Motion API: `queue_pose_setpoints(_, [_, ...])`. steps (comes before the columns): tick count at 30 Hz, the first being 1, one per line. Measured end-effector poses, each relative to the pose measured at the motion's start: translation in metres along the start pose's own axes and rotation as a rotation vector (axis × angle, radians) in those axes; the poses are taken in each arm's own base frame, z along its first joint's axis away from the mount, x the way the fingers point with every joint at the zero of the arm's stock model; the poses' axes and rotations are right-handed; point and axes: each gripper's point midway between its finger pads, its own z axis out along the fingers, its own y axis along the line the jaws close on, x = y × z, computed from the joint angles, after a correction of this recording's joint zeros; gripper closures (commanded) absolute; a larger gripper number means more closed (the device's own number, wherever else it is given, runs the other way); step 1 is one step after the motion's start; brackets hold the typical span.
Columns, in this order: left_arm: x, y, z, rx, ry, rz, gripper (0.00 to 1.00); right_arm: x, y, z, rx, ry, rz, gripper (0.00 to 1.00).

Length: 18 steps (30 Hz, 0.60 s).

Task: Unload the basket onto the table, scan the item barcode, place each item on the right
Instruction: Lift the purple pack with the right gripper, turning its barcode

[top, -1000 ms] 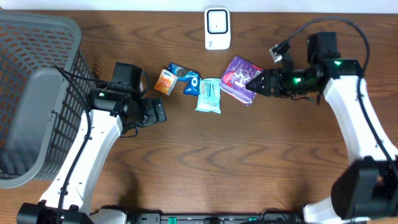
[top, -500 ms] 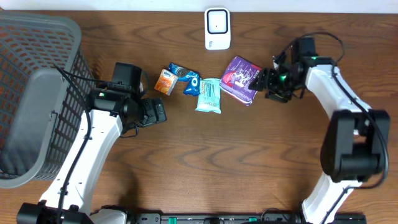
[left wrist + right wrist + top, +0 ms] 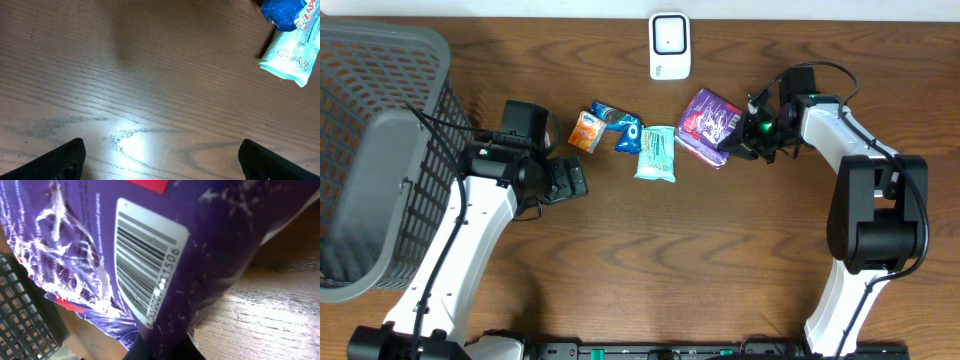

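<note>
With my right pincer (image 3: 750, 136) clamped on the purple packet's (image 3: 708, 120) 3 o'clock edge, at 5 o'clock from the scanner (image 3: 669, 45), I should lift gently and turn its barcode (image 3: 145, 275) squarely toward the scanner.

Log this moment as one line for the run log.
right gripper: shut on purple packet | barcode: visible in right wrist view | left gripper: open, empty | white scanner: apart from packet

White arms (image 3: 470, 235); black joints (image 3: 525, 125), cables (image 3: 825, 66), fingers (image 3: 67, 159).
</note>
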Motion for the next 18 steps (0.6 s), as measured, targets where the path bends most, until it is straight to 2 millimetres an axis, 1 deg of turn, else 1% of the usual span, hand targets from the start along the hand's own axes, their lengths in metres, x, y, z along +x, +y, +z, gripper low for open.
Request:
queue_pose_setpoints(3, [0.000,0.000,0.000,0.000,0.000,0.000,0.02,0.004,-0.005,-0.006,0.032,0.005,0.012,0.99])
queue_pose_setpoints(7, [0.000,0.000,0.000,0.000,0.000,0.000,0.02,0.012,-0.024,-0.033,0.229,-0.023,0.057,0.99])
queue_pose_setpoints(8, [0.000,0.000,0.000,0.000,0.000,0.000,0.02,0.013,-0.028,-0.051,0.310,-0.055,0.065,0.99])
queue_pose_setpoints(10, [0.000,0.000,0.000,0.000,0.000,0.000,0.02,0.006,-0.027,-0.083,0.419,-0.140,0.064,0.99])
queue_pose_setpoints(11, [0.000,0.000,0.000,0.000,0.000,0.000,0.02,0.002,-0.025,-0.104,0.485,-0.190,0.067,0.99])
queue_pose_setpoints(12, [0.000,0.000,0.000,0.000,0.000,0.000,0.02,-0.003,-0.020,-0.130,0.552,-0.264,0.064,0.98])
queue_pose_setpoints(13, [0.000,0.000,0.000,0.000,0.000,0.000,0.02,-0.004,-0.018,-0.145,0.600,-0.306,0.063,0.98])
queue_pose_setpoints(14, [0.000,0.000,0.000,0.000,0.000,0.000,0.02,-0.006,-0.015,-0.169,0.685,-0.381,0.058,0.98])
queue_pose_setpoints(15, [0.000,0.000,0.000,0.000,0.000,0.000,0.02,-0.004,-0.015,-0.185,0.773,-0.434,0.051,0.99])
queue_pose_setpoints(16, [0.000,0.000,0.000,0.000,0.000,0.000,0.02,-0.004,-0.018,-0.192,0.842,-0.465,0.045,0.97])
queue_pose_setpoints(17, [0.000,0.000,0.000,0.000,0.000,0.000,0.02,-0.005,-0.021,-0.193,0.884,-0.476,0.042,0.83])
queue_pose_setpoints(18, [0.000,0.000,0.000,0.000,0.000,0.000,0.02,-0.005,-0.023,-0.188,0.900,-0.470,0.037,0.61])
